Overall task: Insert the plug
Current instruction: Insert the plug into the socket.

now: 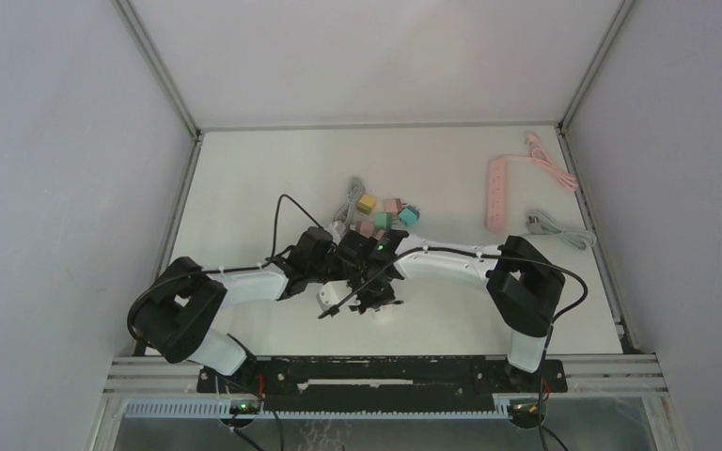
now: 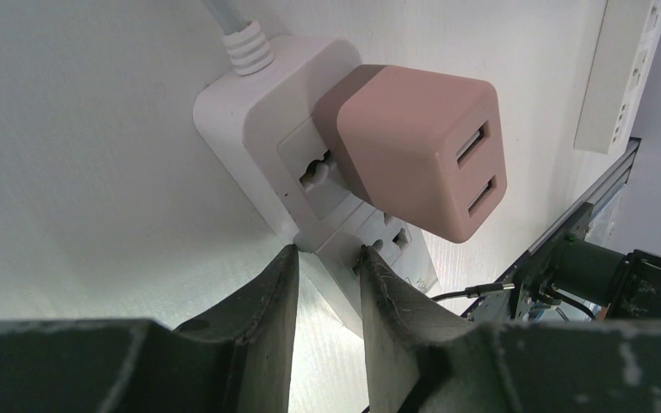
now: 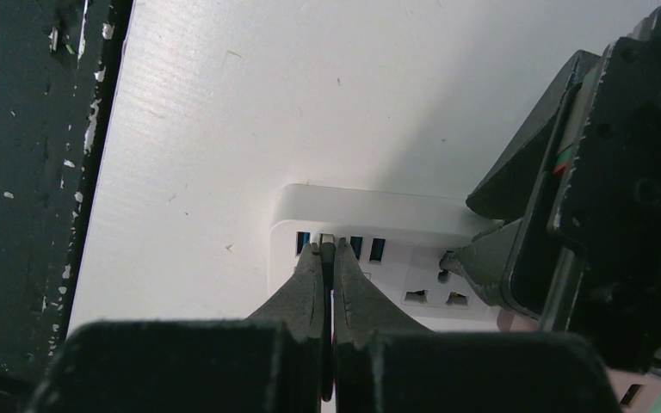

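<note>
Mid-frame, pink cube charger plug (image 2: 413,159) sits in white plastic power strip (image 2: 258,112). L gripper (image 2: 327,262) jaws pinch strip's edge; R gripper (image 3: 328,258) jaws pressed together at USB ports (image 3: 377,249).

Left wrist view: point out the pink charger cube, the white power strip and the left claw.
pink charger cube (image 2: 400,142), left wrist view, broad upper face.
white power strip (image 2: 254,116), left wrist view, housing at its rounded end.
left claw (image 2: 327,255), left wrist view, midway between its fingertips.
</note>
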Tool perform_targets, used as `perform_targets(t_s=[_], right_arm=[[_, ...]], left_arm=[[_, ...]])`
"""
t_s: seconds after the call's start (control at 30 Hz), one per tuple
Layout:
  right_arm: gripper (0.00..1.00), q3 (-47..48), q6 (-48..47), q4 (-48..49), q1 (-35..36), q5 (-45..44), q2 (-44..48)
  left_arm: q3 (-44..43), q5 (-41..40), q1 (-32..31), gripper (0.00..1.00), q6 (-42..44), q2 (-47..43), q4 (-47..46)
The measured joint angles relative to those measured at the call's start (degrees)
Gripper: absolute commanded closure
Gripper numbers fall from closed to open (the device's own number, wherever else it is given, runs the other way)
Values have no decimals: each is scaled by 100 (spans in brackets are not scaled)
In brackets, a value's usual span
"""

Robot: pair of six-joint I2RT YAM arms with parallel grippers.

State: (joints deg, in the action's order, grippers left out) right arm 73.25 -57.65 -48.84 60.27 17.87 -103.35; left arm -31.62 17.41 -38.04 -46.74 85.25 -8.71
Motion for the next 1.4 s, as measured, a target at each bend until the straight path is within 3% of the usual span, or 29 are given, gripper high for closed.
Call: perform_targets(t_s=[0.8,1.03,1.4], right_arm=[[100,363,-144,-404,326,-616,-328],[74,308,-138,-382,400,-715,-302],[57,103,-164,-439,400,-535,-4]], left_arm=[[0,28,11,66,7,-2,4],[0,33,15,66,7,-2,7],[0,74,17,66,7,-7,33]])
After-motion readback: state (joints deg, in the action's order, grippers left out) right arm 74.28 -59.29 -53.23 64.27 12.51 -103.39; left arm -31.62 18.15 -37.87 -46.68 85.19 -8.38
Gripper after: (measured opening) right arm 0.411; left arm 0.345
